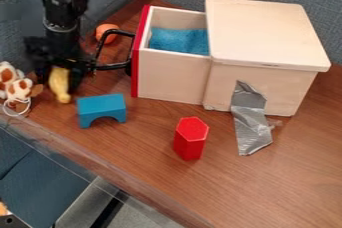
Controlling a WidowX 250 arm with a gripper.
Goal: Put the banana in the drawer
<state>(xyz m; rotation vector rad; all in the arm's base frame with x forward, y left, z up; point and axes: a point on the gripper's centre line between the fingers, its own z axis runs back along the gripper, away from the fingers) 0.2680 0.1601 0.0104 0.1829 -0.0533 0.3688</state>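
The black gripper is low at the left of the camera view, between the stuffed toy and the open drawer. Its fingers are shut on the yellow banana, one on each side. The banana's lower end points toward the front edge of the table; its upper end is partly hidden by the gripper. To the right, the wooden drawer with a red front stands pulled out of its box, a blue cloth inside. Its black handle faces the gripper.
A blue arch block is just right of the banana, and a red hexagonal block stands farther front. An orange object is behind the handle. A spotted stuffed toy sits at the left edge. Grey tape runs from the box onto the table.
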